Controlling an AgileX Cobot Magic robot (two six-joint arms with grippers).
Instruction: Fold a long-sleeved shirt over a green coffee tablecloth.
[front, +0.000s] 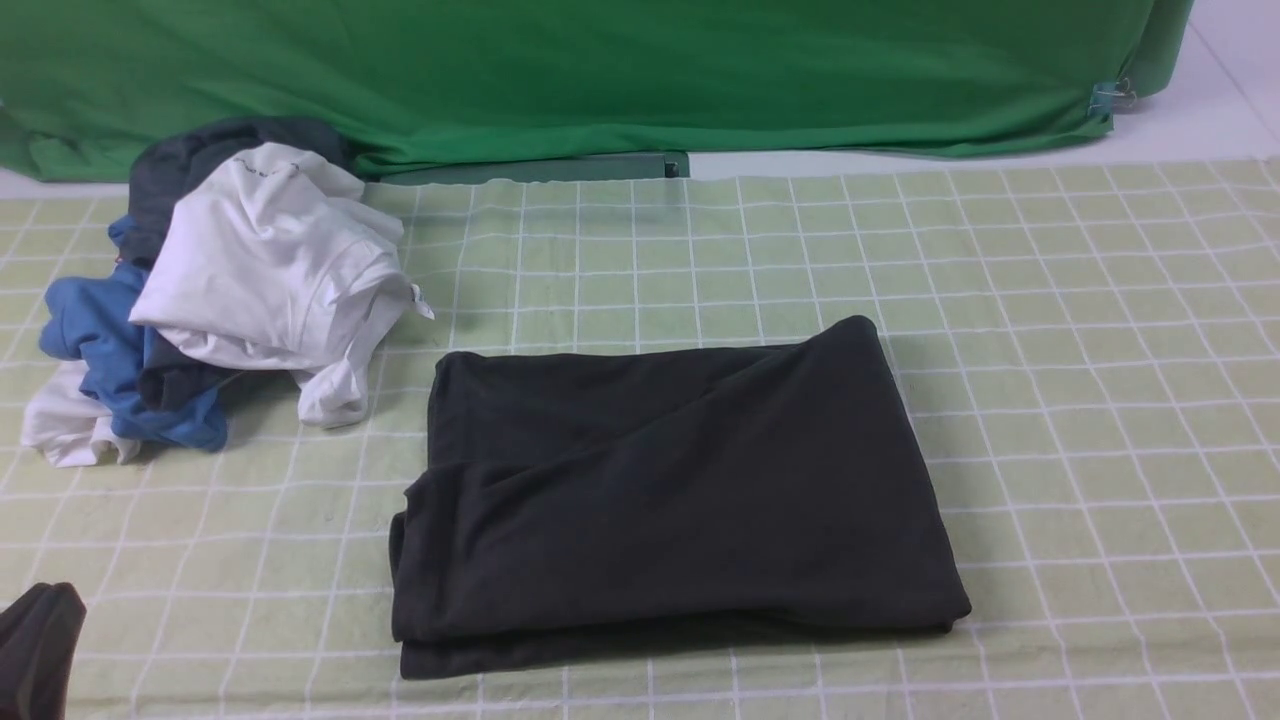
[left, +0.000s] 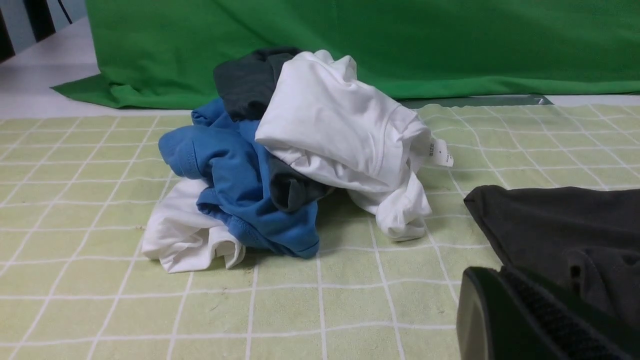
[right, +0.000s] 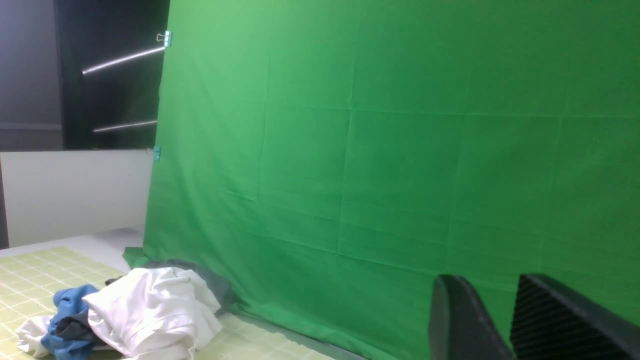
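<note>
Front view: left gripper at tablecloth's near-left corner, fingers visible here; black shirt folded flat mid-cloth, to its right, long axis left-right, fold edge at near side. Right gripper unseen.

Left wrist view: fingers pressed together, empty; shirt just beyond tips, apart. Clothes pile further off.

Right wrist view: right gripper lifted, fingers slightly parted, empty, facing backdrop; shirt unseen. Left arm likely nearer.

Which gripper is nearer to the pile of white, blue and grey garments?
The left gripper. It sits low over the green coffee tablecloth, close to the pile. The right gripper is raised, with the pile farther off in its wrist view.
</note>
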